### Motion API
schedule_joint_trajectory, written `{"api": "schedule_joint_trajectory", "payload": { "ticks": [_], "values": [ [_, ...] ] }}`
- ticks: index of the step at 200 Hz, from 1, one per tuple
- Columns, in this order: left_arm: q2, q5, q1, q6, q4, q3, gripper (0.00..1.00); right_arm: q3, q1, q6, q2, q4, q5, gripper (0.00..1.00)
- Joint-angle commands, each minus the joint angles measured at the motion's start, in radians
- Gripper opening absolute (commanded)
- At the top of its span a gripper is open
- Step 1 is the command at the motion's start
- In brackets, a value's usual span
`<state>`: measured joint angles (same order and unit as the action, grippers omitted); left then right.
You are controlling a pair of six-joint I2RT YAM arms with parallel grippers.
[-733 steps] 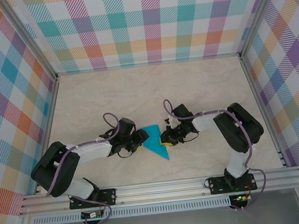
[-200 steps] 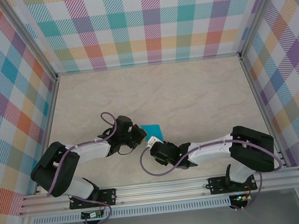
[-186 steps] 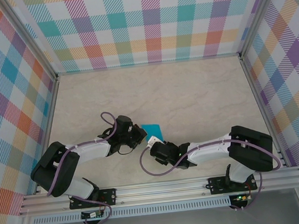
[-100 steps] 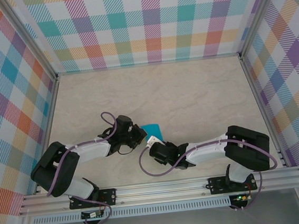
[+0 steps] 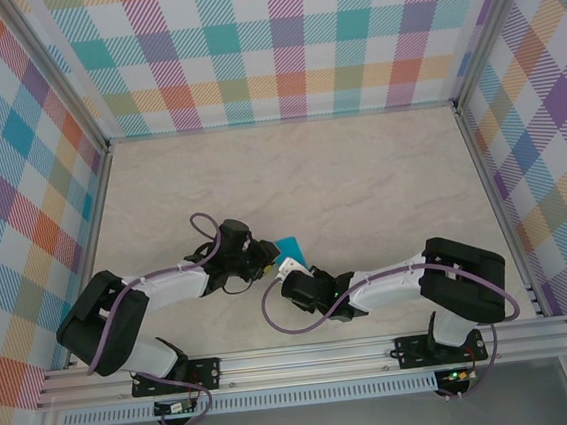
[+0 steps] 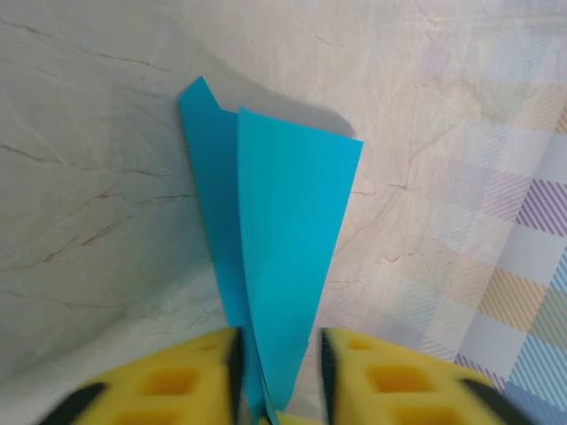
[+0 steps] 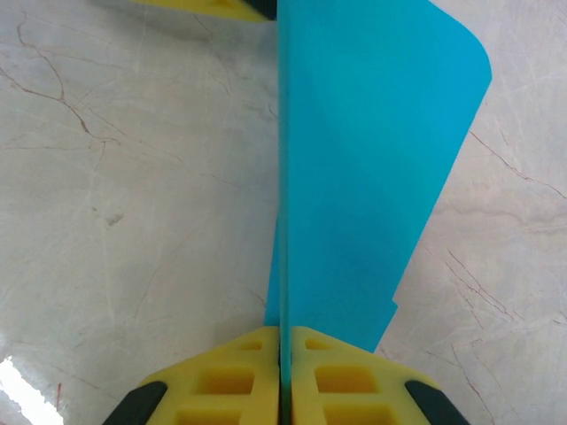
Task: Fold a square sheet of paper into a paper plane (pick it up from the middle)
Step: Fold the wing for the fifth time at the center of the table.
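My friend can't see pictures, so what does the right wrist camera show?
The yellow right gripper is pinched shut on a thin teal-blue folded paper sheet, which stretches away from it over a beige marbled table.

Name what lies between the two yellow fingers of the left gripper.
The narrow end of the folded blue paper runs down between the parted fingers of the left gripper, with a gap beside it. The left wrist view shows this.
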<state>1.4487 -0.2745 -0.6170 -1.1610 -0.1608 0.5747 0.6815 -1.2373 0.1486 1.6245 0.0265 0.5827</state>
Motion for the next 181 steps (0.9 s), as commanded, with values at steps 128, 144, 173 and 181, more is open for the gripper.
{"api": "schedule_joint_trajectory", "payload": {
  "ticks": [128,144,173,181],
  "values": [
    [0.046,0.077,0.046,0.03,0.255,0.093,0.23,-0.053,0.024,-0.003,-0.044,0.102,-0.126,0.22],
    [0.042,0.09,0.046,0.032,0.276,0.096,0.15,-0.059,0.024,0.005,-0.061,0.092,-0.142,0.24],
    [0.045,0.095,0.047,0.044,0.294,0.109,0.13,-0.062,0.024,0.006,-0.078,0.078,-0.167,0.25],
    [0.048,0.094,0.046,0.044,0.294,0.111,0.13,-0.062,0.024,0.005,-0.08,0.075,-0.166,0.25]
  ]
}}
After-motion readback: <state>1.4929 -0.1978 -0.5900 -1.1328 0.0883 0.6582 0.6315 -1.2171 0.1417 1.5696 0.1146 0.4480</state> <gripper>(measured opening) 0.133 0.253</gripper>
